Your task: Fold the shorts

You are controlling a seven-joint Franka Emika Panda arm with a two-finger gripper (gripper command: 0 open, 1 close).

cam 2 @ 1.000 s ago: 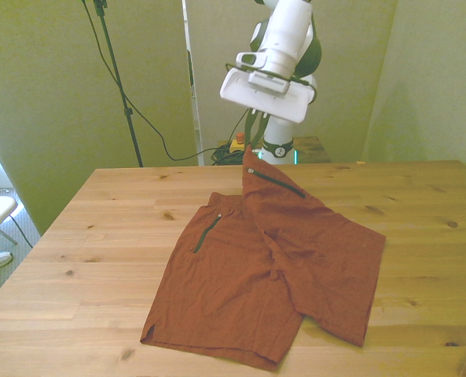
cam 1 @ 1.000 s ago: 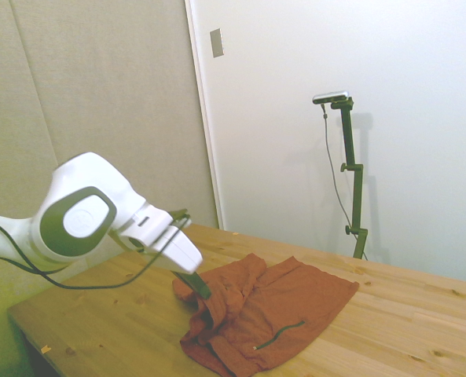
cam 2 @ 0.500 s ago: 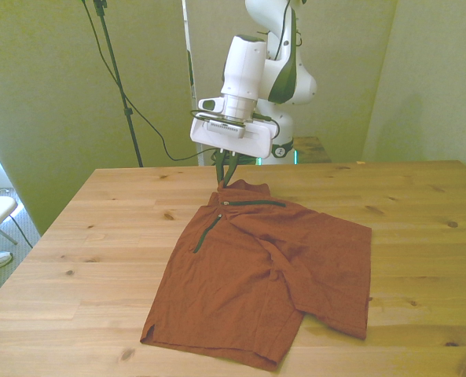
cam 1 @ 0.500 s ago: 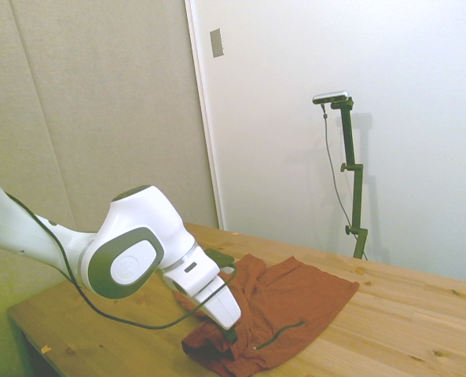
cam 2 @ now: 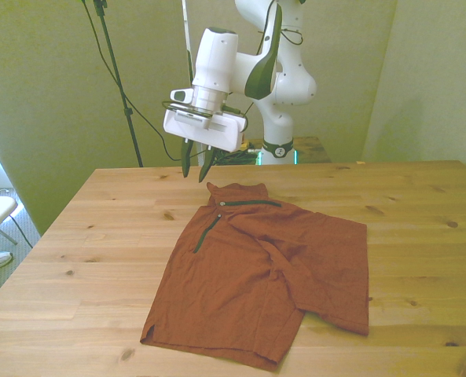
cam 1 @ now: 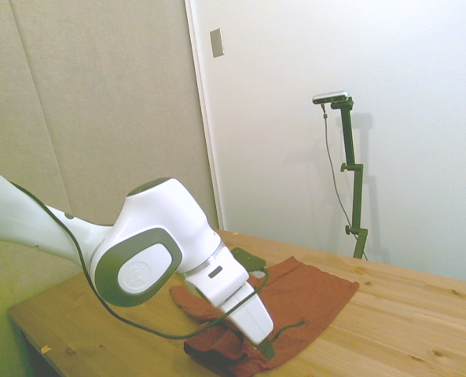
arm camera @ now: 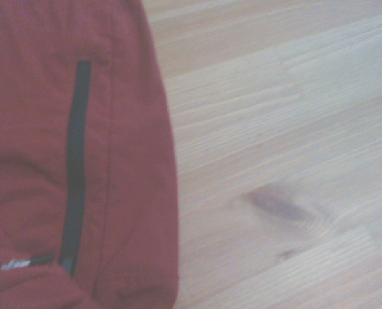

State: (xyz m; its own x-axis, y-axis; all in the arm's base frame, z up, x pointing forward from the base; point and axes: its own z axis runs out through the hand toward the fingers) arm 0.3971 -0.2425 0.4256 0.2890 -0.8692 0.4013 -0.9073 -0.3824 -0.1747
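Front view first: the shorts are lying on the wooden table, spread over its middle, with one leg laid across the other so that a fold of sorts is already in place. The waistband corner sits at the far side, with two dark zippered pockets visible close together there, one running along the top edge and one running down toward the near hem. The gripper is held above the table just off that corner, toward the front view's left, and nothing is being carried; its two fingers are seen spread apart with clear space between them and no cloth in them.

From the side view the same thing can be made out: the shorts lie flat-ish beyond the arm, with a rumpled, bunched edge near the wrist.

In the wrist view, the rust-red fabric edge and one zipper are seen next to bare wood, so the camera looks past the garment's edge.

As a judgement, the first fold looks done but messy. The overlapped leg sits skewed, not square on the other one. A second fold, hem up to waistband, is probably still left, plus some tidying of the bunched part.
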